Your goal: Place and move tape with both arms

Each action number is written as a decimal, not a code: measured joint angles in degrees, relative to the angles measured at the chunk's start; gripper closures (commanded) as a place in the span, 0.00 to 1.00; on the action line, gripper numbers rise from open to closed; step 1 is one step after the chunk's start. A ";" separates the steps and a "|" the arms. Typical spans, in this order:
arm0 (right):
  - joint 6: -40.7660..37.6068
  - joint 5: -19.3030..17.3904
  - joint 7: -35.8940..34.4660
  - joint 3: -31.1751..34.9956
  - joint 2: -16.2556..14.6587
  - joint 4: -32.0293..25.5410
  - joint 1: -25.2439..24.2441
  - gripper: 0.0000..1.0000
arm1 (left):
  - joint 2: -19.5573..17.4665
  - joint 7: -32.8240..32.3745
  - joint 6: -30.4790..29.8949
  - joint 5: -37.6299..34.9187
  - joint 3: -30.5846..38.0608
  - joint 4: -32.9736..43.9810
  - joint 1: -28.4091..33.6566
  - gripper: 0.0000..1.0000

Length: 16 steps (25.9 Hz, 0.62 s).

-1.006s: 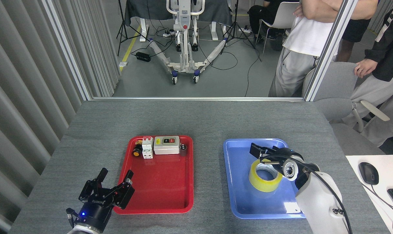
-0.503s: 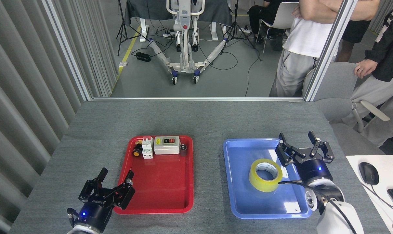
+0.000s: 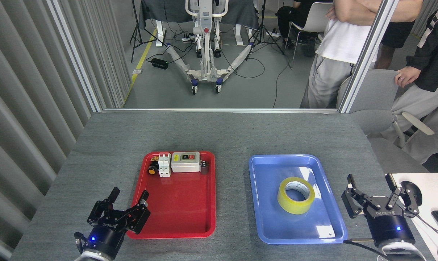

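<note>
The tape [image 3: 295,195] lies flat, hole upward, in the blue tray [image 3: 264,203], free of both tools. The right tool [image 3: 374,194], fingers spread and empty, sits just right of the tray, far nearer to it than the equally spread left tool [image 3: 126,204] at the red tray's near left corner.

A glossy translucent yellow roll of packing tape [image 3: 296,195] with a white inner core lies in a light blue plastic tray [image 3: 266,203]. A bright red plastic tray [image 3: 179,210] holds white, grey and black electrical parts. Both sit on a mottled dark grey table [image 3: 222,134]. Two black grippers, left [image 3: 128,199] and right [image 3: 373,185], carry white lettering and a small blue light.
</note>
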<state>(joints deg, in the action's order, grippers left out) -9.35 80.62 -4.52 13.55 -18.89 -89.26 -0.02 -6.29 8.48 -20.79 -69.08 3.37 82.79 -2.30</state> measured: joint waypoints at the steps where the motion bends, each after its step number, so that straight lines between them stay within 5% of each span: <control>1: 0.23 -0.47 0.18 0.08 -0.18 -0.21 -0.72 0.01 | -0.01 0.00 0.00 0.00 0.02 0.00 0.00 0.00; 8: 1.51 -6.60 0.64 -0.20 -3.71 -1.70 -5.54 0.01 | -0.04 0.00 -0.03 0.00 0.06 0.00 0.02 0.00; 16: 2.51 -7.29 0.91 -2.82 -3.92 -1.97 -8.20 0.01 | -0.04 0.00 -0.04 0.00 0.06 0.00 0.02 0.00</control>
<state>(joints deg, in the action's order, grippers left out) -6.84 73.33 -3.61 10.73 -22.80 -91.23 -8.22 -6.33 8.48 -20.84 -69.08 3.43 82.79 -2.29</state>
